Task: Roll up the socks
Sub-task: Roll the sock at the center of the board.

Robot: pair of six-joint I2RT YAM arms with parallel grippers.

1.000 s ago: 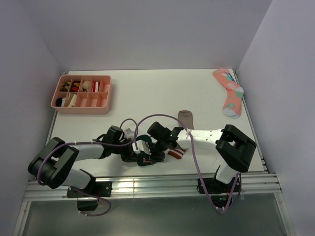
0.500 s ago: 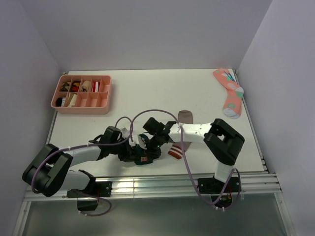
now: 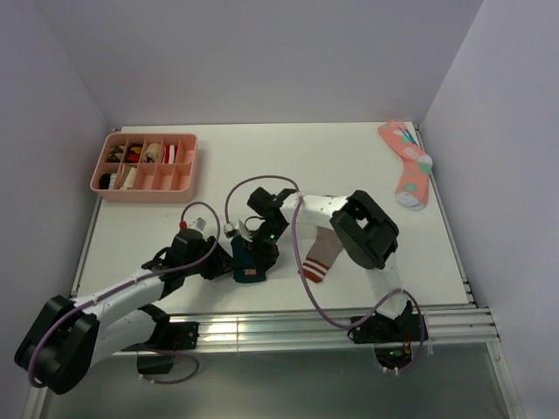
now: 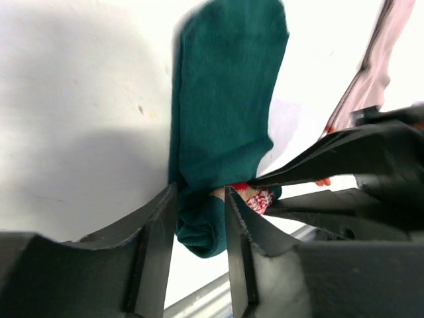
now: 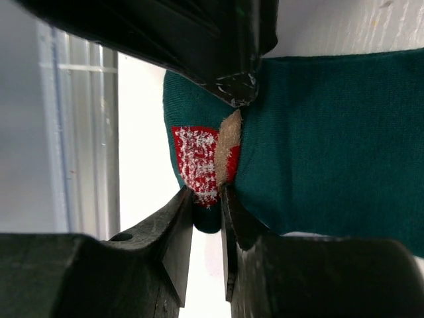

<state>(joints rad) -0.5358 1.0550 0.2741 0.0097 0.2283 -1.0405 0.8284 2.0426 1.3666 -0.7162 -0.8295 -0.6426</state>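
Note:
The dark green sock [image 3: 251, 259] lies near the table's front, its near end folded over; the left wrist view shows the green sock [image 4: 225, 99] running away from the fingers. My left gripper [image 3: 229, 261] is open, and that gripper [image 4: 201, 193] is empty, the folded end lying beyond its fingertips. My right gripper [image 3: 263, 237] comes in from the far side, and the same gripper [image 5: 207, 192] is shut on the green sock [image 5: 331, 132] at a red-and-white patch [image 5: 197, 162]. The taupe-brown sock [image 3: 323, 253] lies flat just to the right, its striped cuff towards me.
A pink divided tray [image 3: 144, 188] with small items sits at the back left. A coral-pink spotted sock [image 3: 407, 166] lies at the back right by the wall. A metal rail [image 3: 262, 325] runs along the table's front edge.
My left gripper has opened and moved forward, away from me. My right gripper has turned almost in place and closed on the green sock.

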